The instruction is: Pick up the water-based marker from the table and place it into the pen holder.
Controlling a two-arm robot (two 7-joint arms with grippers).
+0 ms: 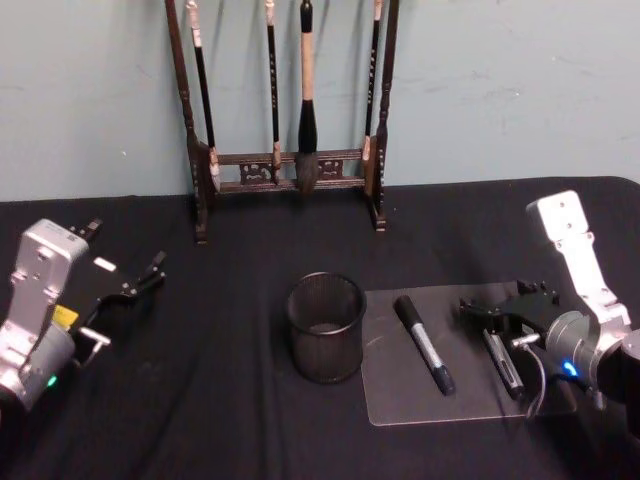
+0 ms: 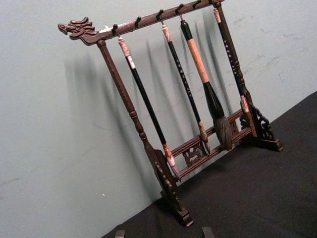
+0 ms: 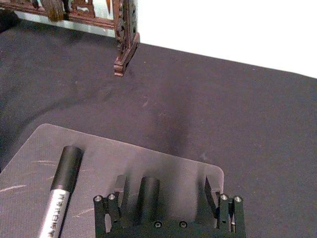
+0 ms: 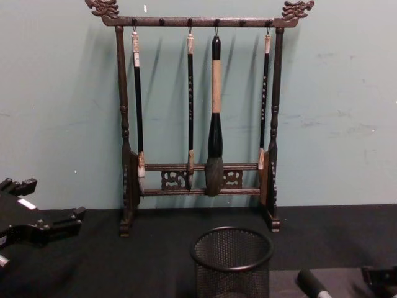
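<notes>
The right claw [image 3: 165, 179] hangs low over the table [image 1: 200, 400] with its jaws spread wide and the water-based marker between them. It sits above a greyer mat on the black cloth.

Just beside the claw, on its left and apart from it, lies a whiteboard marker [image 1: 424, 343]. It lies flat on the same mat. The marker is a slim round stick with a black cap at the end farther from the robot, a pale grey barrel with small print, and a dark tip at the nearer end.

Beyond the marker, farther to the claw's left, the pen holder [image 1: 325, 350] stands upright just off the mat's edge. It is a short black mesh cup that looks empty. Behind that, against the wall, is a tall wooden brush rack [image 1: 250, 158].

The left claw [image 1: 125, 300] is parked well away on the far side of the holder, its jaws also apart.

The likely trouble is that the jaws are astride the water-based marker but not yet closed on it. One finger touching first could roll the round barrel across the smooth mat. A grip taken near one end could let the marker droop and catch the holder's rim. The light mesh cup might then tip or slide.
</notes>
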